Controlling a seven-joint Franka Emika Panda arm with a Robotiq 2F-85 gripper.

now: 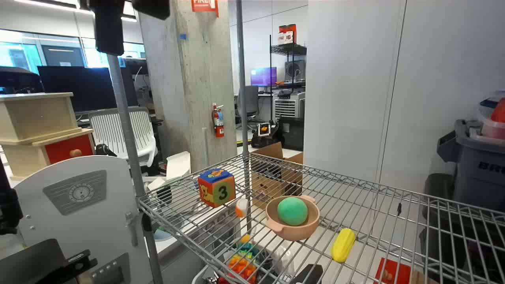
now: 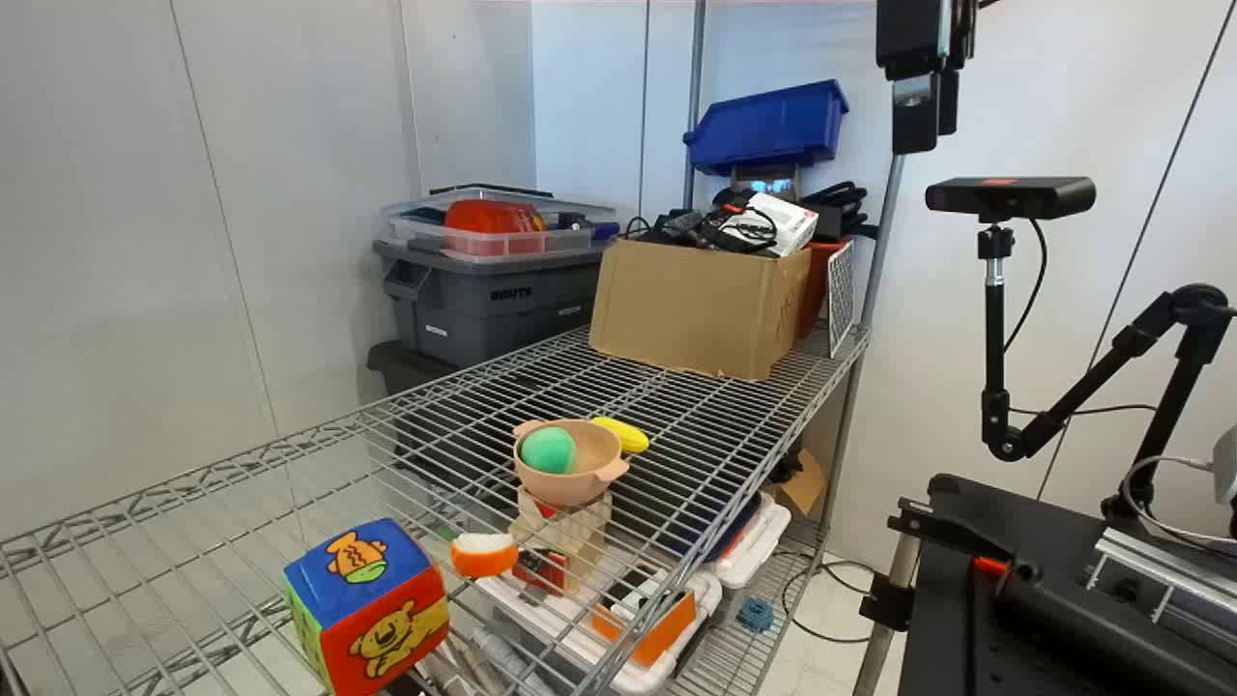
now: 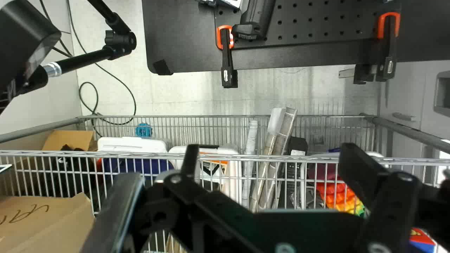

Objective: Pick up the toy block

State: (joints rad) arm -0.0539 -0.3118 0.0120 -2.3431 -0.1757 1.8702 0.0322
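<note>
The toy block [image 1: 217,187] is a soft cube with a blue top, a red-orange bear face and a green face with a 3. It rests on the wire shelf [image 1: 185,240] near a corner post, and shows large at the front of an exterior view [image 2: 367,609]. In the wrist view only a red and blue bit of it [image 3: 423,240] shows at the lower right, partly behind the gripper. My gripper [image 3: 270,153] is open with nothing between its fingers. In both exterior views the gripper [image 1: 132,32] [image 2: 930,130] hangs high above the shelf, well apart from the block.
A pink bowl [image 1: 294,233] holding a green ball [image 1: 292,211], a yellow oblong toy [image 1: 343,245] and an orange-and-white piece [image 2: 483,556] are on the shelf. A cardboard box [image 2: 686,300] stands at the shelf's far end. Posts [image 1: 124,118] rise at the corners. A camera [image 2: 1010,198] stands beside it.
</note>
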